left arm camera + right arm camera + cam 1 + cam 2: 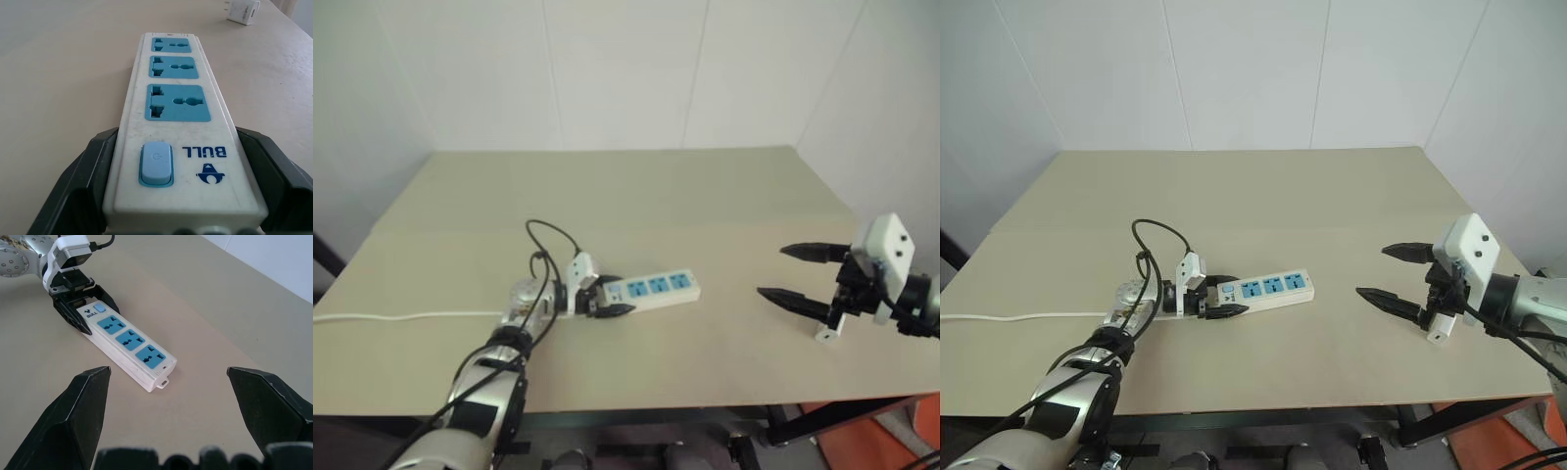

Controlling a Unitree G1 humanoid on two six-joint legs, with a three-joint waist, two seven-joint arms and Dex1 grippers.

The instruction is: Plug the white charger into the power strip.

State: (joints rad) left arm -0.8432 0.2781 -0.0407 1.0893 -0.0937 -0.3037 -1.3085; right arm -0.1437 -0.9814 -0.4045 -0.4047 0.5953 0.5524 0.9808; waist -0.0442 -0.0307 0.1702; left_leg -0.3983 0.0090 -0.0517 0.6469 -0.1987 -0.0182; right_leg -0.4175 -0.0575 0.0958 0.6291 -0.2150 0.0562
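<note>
Head-camera views first: the power strip (pixel 656 289) lies flat on the beige table (pixel 705 186), and its switch end is clasped between the two black fingers of the left gripper (pixel 615 296). The three blue sockets extend beyond those fingertips, uncovered. A thin white cord (pixel 401 316) is seen running away behind the left wrist to the picture's edge, and a black cable (pixel 553 240) is looped above that wrist. The right gripper (pixel 771 271) is held above the table, well apart from the strip, with its fingers spread wide and nothing between them. The white charger (pixel 825 335) is seen on the table just behind and below those fingers, partly covered by the gripper's body (its prongs cannot be made out here).

Left wrist view: the strip runs straight out between the fingers (pixel 83 186), which are pressed against both of its long sides beside the pale blue switch (pixel 156 164). The charger is seen far past the strip's last socket, cut off by the frame.

Right wrist view: the strip lies ahead of the spread fingers (pixel 73 416), between them, its far end hidden in the left gripper's hold.
</note>
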